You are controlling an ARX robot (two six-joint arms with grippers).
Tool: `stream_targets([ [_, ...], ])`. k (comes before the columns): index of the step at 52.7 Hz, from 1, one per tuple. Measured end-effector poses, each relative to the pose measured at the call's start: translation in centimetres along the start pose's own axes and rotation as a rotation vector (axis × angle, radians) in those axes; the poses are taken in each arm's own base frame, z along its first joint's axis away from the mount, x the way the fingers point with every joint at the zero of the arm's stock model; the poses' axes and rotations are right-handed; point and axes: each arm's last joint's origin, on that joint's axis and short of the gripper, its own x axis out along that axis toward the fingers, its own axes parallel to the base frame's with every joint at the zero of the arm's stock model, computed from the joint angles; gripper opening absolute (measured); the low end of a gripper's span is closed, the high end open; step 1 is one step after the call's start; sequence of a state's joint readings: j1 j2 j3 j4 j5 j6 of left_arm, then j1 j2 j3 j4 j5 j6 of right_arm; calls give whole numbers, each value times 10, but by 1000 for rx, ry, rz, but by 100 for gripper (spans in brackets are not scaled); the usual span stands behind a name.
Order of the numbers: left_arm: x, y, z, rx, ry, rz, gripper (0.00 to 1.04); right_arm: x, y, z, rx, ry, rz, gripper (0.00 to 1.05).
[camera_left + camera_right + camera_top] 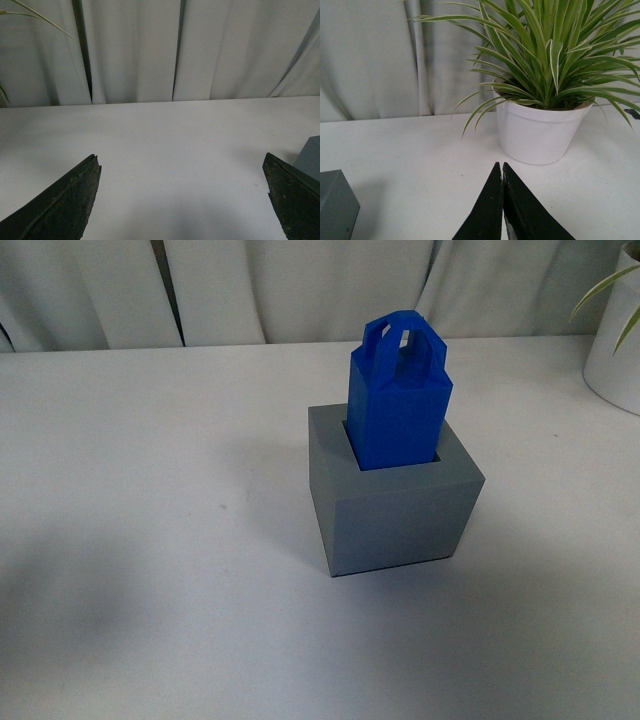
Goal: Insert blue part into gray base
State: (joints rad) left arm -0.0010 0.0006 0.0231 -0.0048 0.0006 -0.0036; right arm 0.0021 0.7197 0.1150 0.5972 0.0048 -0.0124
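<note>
The blue part (398,405) stands upright in the square recess of the gray base (400,510) at the middle of the white table, its loop handle on top. Neither arm shows in the front view. In the left wrist view my left gripper (182,162) is open and empty over bare table, with a corner of the gray base (311,157) beside one finger. In the right wrist view my right gripper (501,165) is shut on nothing, and a corner of the gray base (335,210) shows off to one side.
A white pot with a striped green plant (540,130) stands on the table beyond my right gripper; the pot (617,360) is at the far right in the front view. White curtains (300,290) hang along the table's back edge.
</note>
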Motion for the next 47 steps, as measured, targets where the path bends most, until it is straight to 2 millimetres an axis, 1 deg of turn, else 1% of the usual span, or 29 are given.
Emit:
stream_targets([
  [6,0,0,0,0,0,1,99,-8,0,-6,0,3,3,2],
  [25,0,0,0,0,0,1,99,-23,0,-13,0,-1,4,2],
  [30,0,0,0,0,0,1,99,-26,0,-20,1,-10,4,2],
  [47,0,0,0,0,0,0,99,-34,0,-19,1,-17,6,2],
])
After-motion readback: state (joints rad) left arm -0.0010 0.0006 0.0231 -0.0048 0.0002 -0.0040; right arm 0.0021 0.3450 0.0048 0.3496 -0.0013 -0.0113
